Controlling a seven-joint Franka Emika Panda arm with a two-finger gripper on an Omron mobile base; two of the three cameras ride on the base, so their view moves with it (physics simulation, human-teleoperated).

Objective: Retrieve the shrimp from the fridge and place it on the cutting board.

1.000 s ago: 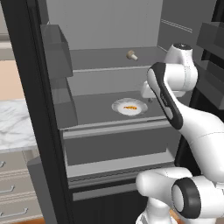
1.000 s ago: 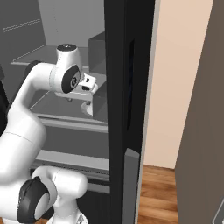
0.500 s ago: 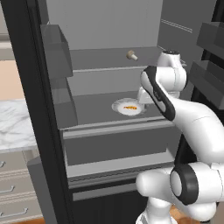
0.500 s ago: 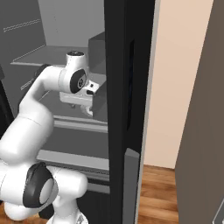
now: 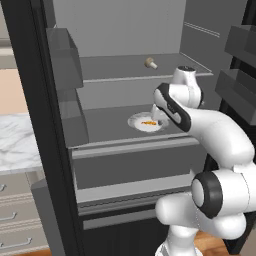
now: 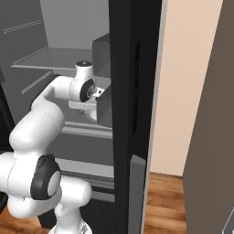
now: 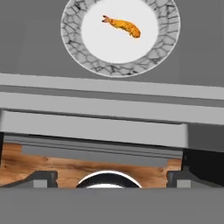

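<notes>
Pincer [image 7: 112,177] hangs above the front edge of a fridge [image 5: 35,100] shelf [image 7: 39,48], its two dark fingertips [image 7: 41,178] spread wide apart and holding nothing. Ahead of it the shrimp [image 7: 123,26] lies on a round white plate [image 7: 168,41] with a crackled grey rim, resting on that middle shelf. From the left base view the shrimp [image 5: 148,122] sits just beside the arm's wrist, and a small beige mushroom-shaped object [image 5: 150,63] stands on the shelf above.

Shrimp [image 7: 124,26] on plate [image 7: 83,53], fridge [image 5: 125,132] shelf
</notes>
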